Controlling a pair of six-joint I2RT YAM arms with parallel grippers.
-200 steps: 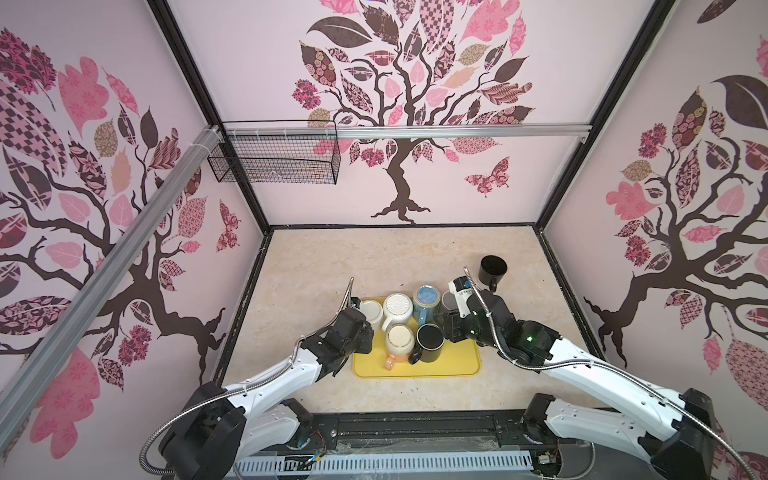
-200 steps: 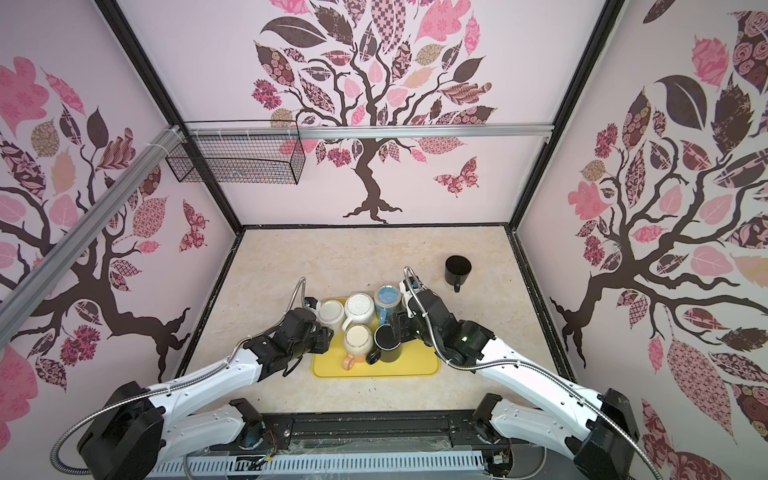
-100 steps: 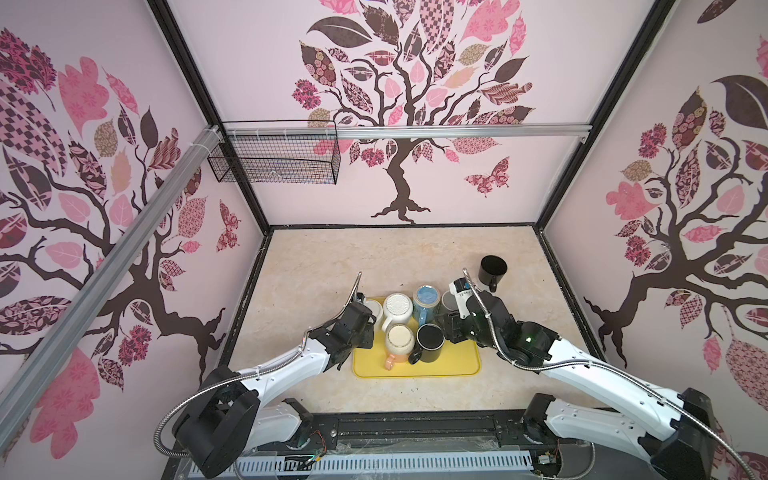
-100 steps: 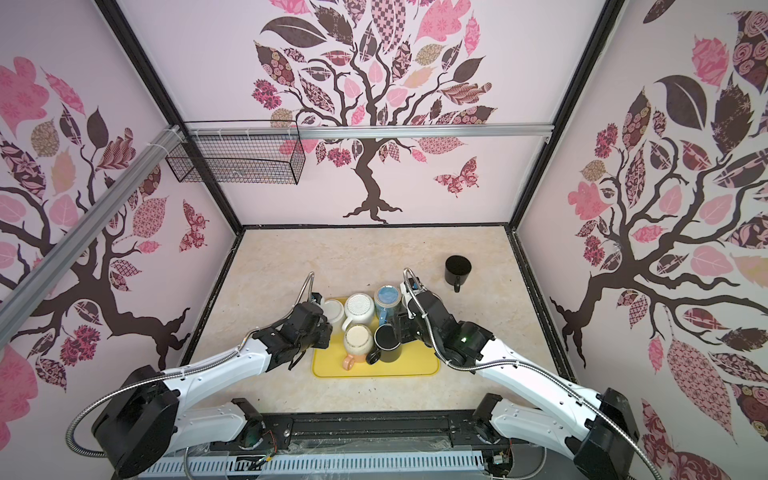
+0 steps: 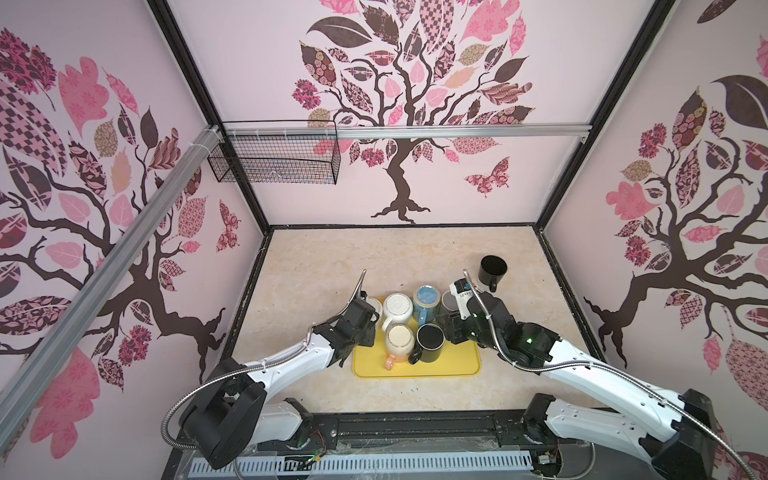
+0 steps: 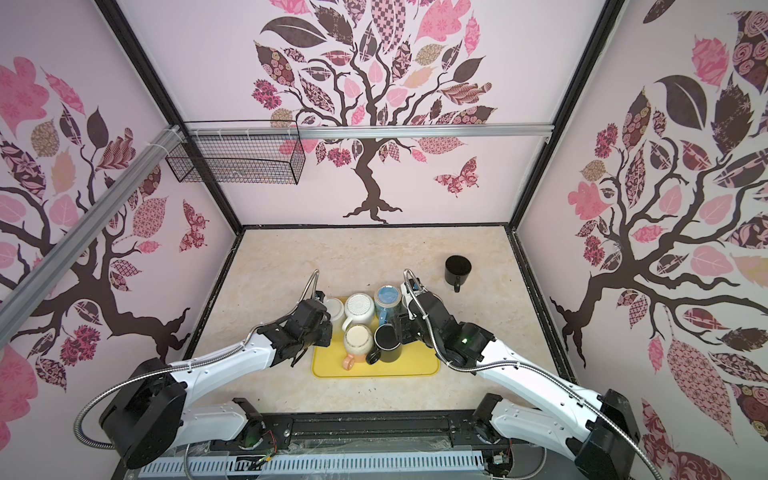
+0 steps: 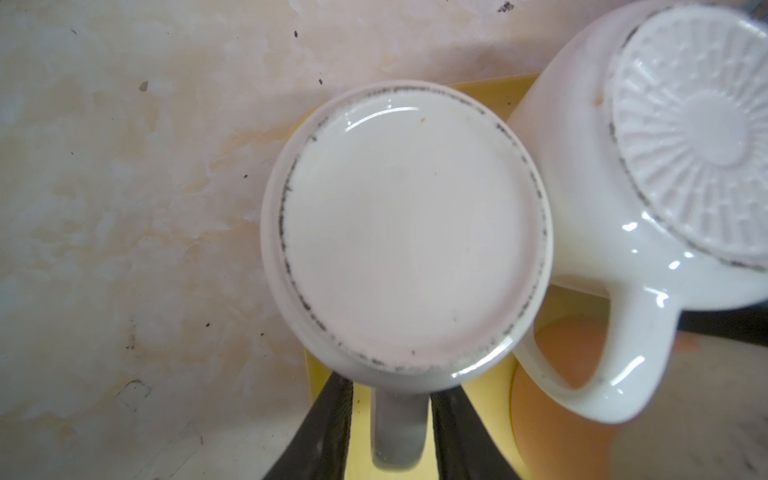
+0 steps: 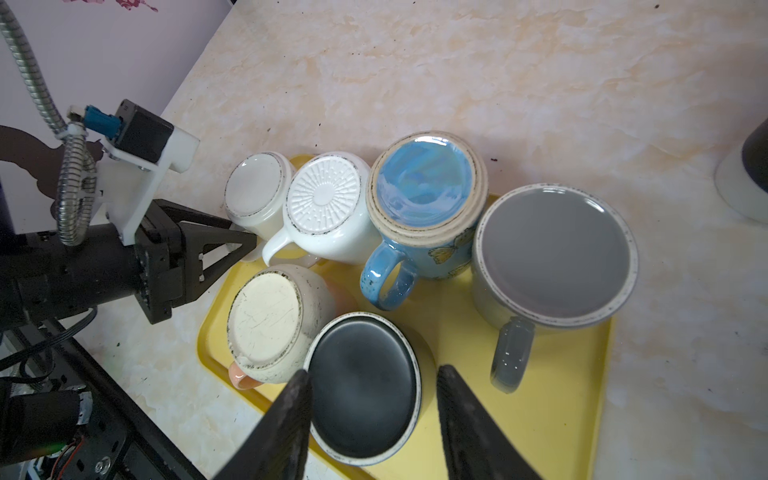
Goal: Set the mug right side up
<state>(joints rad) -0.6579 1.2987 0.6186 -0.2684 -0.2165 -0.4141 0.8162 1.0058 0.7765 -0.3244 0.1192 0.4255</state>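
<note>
Several mugs stand upside down on a yellow tray (image 5: 453, 365). A small white mug (image 7: 407, 224) sits at the tray's far left corner, bottom up, with its handle (image 7: 400, 432) toward my left gripper (image 7: 392, 386). The jaws are open and flank the handle; a thin strip of tray shows on one side. My right gripper (image 8: 374, 372) is open above an upside-down black mug (image 8: 361, 395) at the tray's front, one finger on each side of it. In both top views each wrist hides its own fingertips.
Also bottom up on the tray are a white ribbed-base mug (image 5: 398, 307), a blue mug (image 5: 427, 299), a grey mug (image 8: 552, 253) and a cream mug with a pink handle (image 5: 399, 336). An upright black mug (image 5: 492, 268) stands on the table at far right. A wire basket (image 5: 274, 158) hangs on the back wall.
My left gripper has moved forward to the small white mug and its jaws have narrowed round the handle. The right arm has not moved.
</note>
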